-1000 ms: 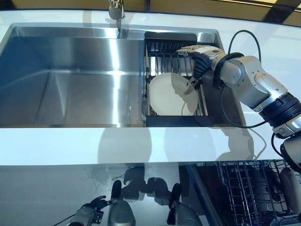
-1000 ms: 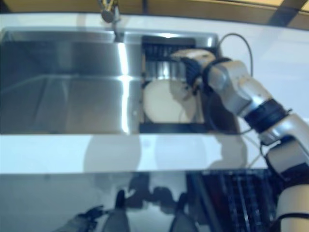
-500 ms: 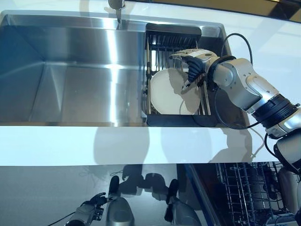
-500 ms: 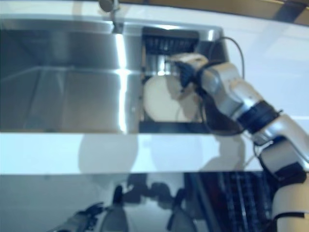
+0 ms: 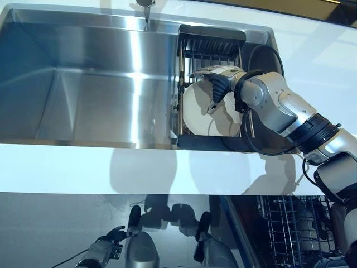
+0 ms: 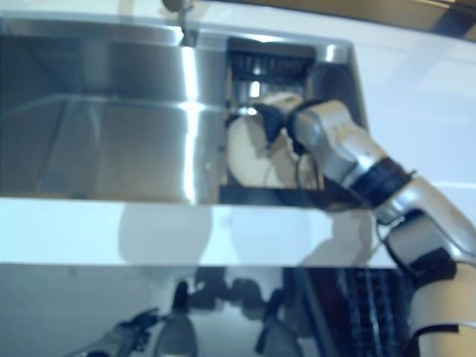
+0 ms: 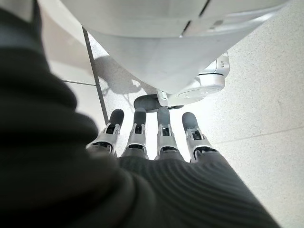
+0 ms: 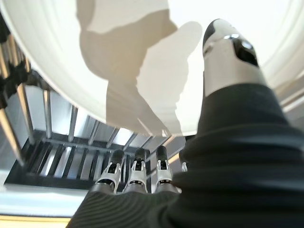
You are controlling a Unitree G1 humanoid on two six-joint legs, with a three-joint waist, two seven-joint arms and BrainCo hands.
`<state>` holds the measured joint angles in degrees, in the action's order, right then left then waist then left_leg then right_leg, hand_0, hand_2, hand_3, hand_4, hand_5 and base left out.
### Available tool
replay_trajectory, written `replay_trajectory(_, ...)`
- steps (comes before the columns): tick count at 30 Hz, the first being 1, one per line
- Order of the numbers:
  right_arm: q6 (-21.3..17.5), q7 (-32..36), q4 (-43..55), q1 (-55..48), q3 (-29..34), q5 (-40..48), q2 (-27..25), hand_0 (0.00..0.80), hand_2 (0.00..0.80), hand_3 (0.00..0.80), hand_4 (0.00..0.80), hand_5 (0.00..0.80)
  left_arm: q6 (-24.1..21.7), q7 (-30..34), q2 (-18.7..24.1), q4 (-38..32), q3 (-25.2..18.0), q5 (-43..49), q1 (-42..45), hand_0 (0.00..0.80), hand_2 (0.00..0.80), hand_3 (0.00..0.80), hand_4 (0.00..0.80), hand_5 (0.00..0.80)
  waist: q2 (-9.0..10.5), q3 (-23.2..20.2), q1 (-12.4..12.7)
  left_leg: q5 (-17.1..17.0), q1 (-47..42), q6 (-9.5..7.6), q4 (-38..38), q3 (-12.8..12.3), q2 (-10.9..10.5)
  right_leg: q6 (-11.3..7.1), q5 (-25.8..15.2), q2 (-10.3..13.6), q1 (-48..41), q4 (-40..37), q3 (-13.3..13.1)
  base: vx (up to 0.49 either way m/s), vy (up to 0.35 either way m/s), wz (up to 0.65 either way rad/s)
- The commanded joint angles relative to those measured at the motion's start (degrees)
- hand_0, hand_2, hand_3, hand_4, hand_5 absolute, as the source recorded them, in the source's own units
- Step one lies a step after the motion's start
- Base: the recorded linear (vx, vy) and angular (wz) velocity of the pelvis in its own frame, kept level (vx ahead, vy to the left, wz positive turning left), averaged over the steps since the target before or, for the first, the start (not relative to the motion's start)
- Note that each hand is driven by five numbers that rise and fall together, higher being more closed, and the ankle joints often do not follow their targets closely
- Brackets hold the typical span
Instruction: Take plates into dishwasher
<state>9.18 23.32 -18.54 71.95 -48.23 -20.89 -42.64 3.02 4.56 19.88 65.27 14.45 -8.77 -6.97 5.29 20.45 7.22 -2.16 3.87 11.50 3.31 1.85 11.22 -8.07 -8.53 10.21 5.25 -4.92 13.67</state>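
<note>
Right hand reaches over the white plate in the sink rack, fingers straight, thumb just above the plate's face

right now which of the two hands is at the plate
The right hand, reaching over the white plate in the sink rack. The left hand hangs low by the floor, fingers straight.

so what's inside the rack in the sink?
One white plate lies in the black drying rack, with the right robot hand over its upper edge. Anything under the plate is hidden.
</note>
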Motion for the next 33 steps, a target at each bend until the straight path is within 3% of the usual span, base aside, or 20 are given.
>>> replay_trajectory(1, 0.5, 1.2, 0.8, 3.1, -0.9, -2.1, -1.3, 0.0, 0.0, 0.0, 0.0, 0.0, -0.2, -0.5, 1.2, 2.1, 1.5, -0.7, -1.6, 0.0, 0.0, 0.0, 0.0, 0.0, 2.22, 0.8, 1.1, -3.4, 1.6, -4.39, 1.7, -1.7, -2.1, -2.4, 1.7, 3.2, -3.0, -0.1, -0.2, 0.0, 0.0, 0.0)
replay_trajectory(11, 1.5, 6.4, -1.6, 3.0, -2.0, -3.1, -0.9, 0.0, 0.0, 0.0, 0.0, 0.0, -0.6, -0.1, 1.7, 2.1, 1.1, -0.5, -1.6, 0.0, 0.0, 0.0, 0.0, 0.0, 2.67, 0.9, 1.2, -3.5, 1.6, -4.28, 1.7, -2.1, -1.9, -2.36, 1.8, 3.0, -3.0, -0.1, -0.1, 0.0, 0.0, 0.0)
replay_trajectory(13, 1.4, 7.7, -2.3, 3.0, -2.3, -3.5, -0.8, 0.091, 0.091, 0.091, 0.091, 0.091, -0.6, -0.2, 1.7, 2.0, 1.1, -0.5, -1.6, 0.0, 0.0, 0.0, 0.0, 0.0, 2.71, 0.9, 1.2, -3.6, 1.6, -4.22, 1.7, -2.1, -1.9, -2.37, 1.7, 3.1, -3.0, -0.1, 0.0, 0.0, 0.0, 0.0)
replay_trajectory(14, 1.3, 8.3, -2.5, 3.0, -2.5, -3.7, -0.9, 0.169, 0.169, 0.169, 0.169, 0.169, -0.6, -0.1, 1.7, 1.9, 1.1, -0.6, -1.5, 0.0, 0.0, 0.0, 0.0, 0.0, 2.67, 1.0, 1.2, -3.6, 1.6, -4.2, 1.7, -2.1, -1.9, -2.38, 1.7, 3.1, -3.0, -0.1, 0.0, 0.0, 0.0, 0.0)
replay_trajectory(16, 1.3, 9.1, -2.8, 2.9, -2.7, -4.6, -0.9, 0.439, 0.439, 0.439, 0.439, 0.439, -0.5, -0.1, 1.7, 1.8, 1.1, -0.6, -1.5, 0.0, 0.0, 0.0, 0.0, 0.0, 2.7, 1.0, 1.2, -3.6, 1.6, -4.21, 1.7, -2.1, -2.0, -2.34, 1.7, 3.1, -3.0, -0.1, 0.0, 0.0, 0.0, 0.0)
replay_trajectory(17, 1.0, 9.1, -3.1, 2.9, -2.8, -4.8, -0.9, 0.744, 0.744, 0.744, 0.744, 0.744, -0.6, -0.1, 1.7, 1.8, 1.1, -0.5, -1.4, 0.0, 0.0, 0.0, 0.0, 0.0, 2.66, 1.0, 1.3, -3.6, 1.6, -4.21, 1.7, -2.1, -2.0, -2.33, 1.7, 3.2, -3.0, -0.1, 0.0, 0.0, 0.0, 0.0)
replay_trajectory(18, 0.8, 8.9, -3.2, 2.8, -2.8, -5.2, -0.9, 0.8, 0.8, 0.8, 0.8, 0.8, -0.7, 0.0, 1.7, 1.9, 1.0, -0.5, -1.3, 0.0, 0.0, 0.0, 0.0, 0.0, 2.63, 1.0, 1.3, -3.6, 1.6, -4.21, 1.7, -2.1, -1.9, -2.3, 1.7, 3.2, -3.1, -0.1, 0.1, 0.0, 0.0, 0.0)
replay_trajectory(33, 0.0, -1.5, -7.7, 7.8, -3.7, -8.1, -3.1, 0.8, 0.8, 0.8, 0.8, 0.8, -0.2, -0.5, 1.8, 1.0, 2.3, -1.4, -1.2, 0.0, 0.0, 0.0, 0.0, 0.0, 2.78, 0.4, 1.5, -3.3, 1.4, -4.38, 1.7, -2.4, -2.0, -2.39, 1.9, 3.0, -3.3, -0.1, 0.1, -0.001, -0.001, 0.02)
